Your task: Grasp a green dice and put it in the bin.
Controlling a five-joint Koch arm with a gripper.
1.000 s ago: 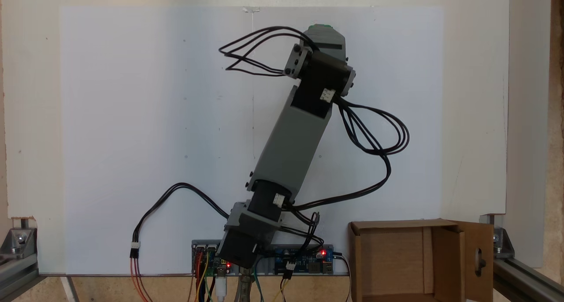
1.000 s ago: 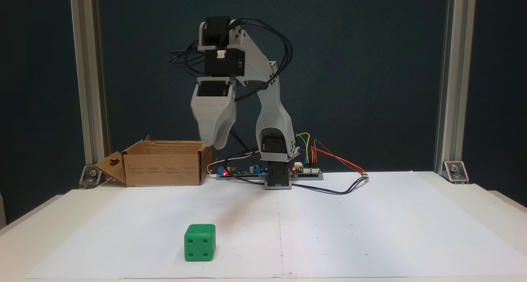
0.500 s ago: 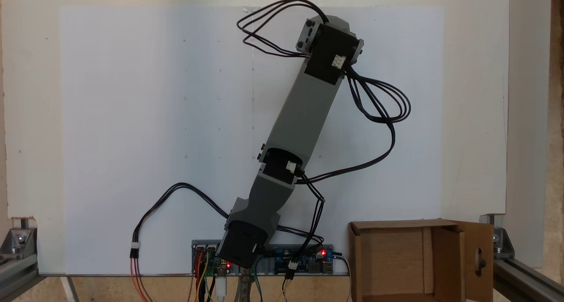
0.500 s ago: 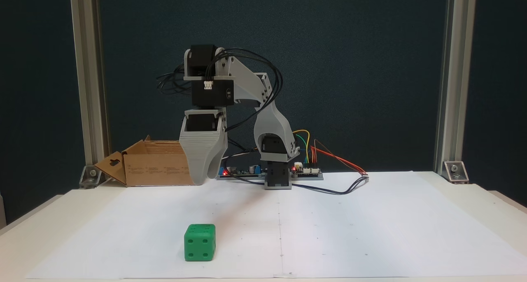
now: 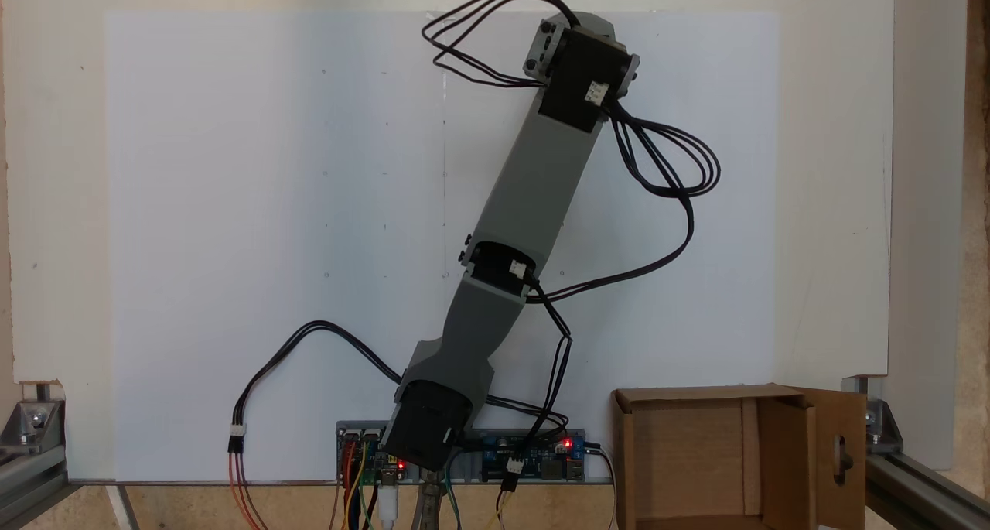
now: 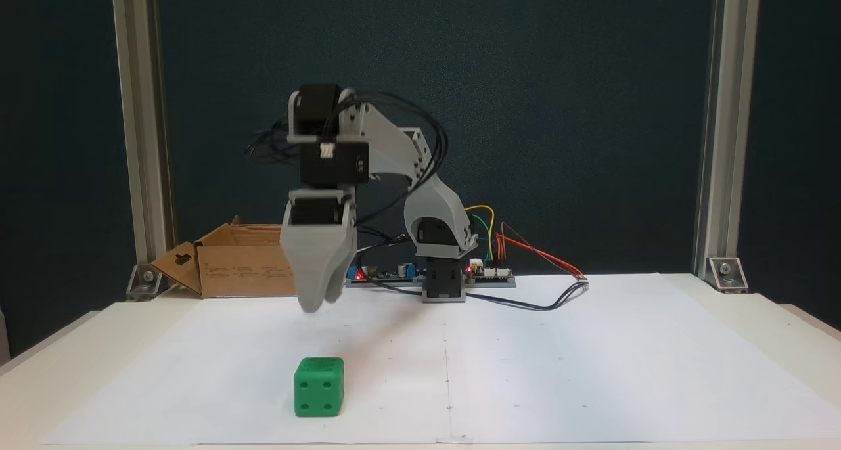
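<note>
In a fixed view from the front, the green dice [image 6: 318,387] sat on the white paper [image 6: 591,371] that covered the table [image 6: 782,318], toward the front edge and left of the paper's centre crease. Its facing side showed four round pips. The claw [image 6: 318,303] hung pointing straight down, above the dice and farther back, well apart from it and touching nothing. Its grey fingers [image 6: 309,286] tapered to rounded tips that overlapped from this angle, so whether they were parted or closed could not be told; nothing was seen between them.

The bin [image 6: 246,261] stood at the back left of the table, just beside the arm's base [image 6: 443,286], with a side flap folded outward showing its handle cutout. Faint printing ran across its front wall, too small to read. In a fixed view from above, the bin [image 5: 696,453] lay at the lower right, and the arm [image 5: 518,228] stretched diagonally over the paper. A small white mark on the black motor housing [image 6: 334,163] was likewise illegible.
</note>
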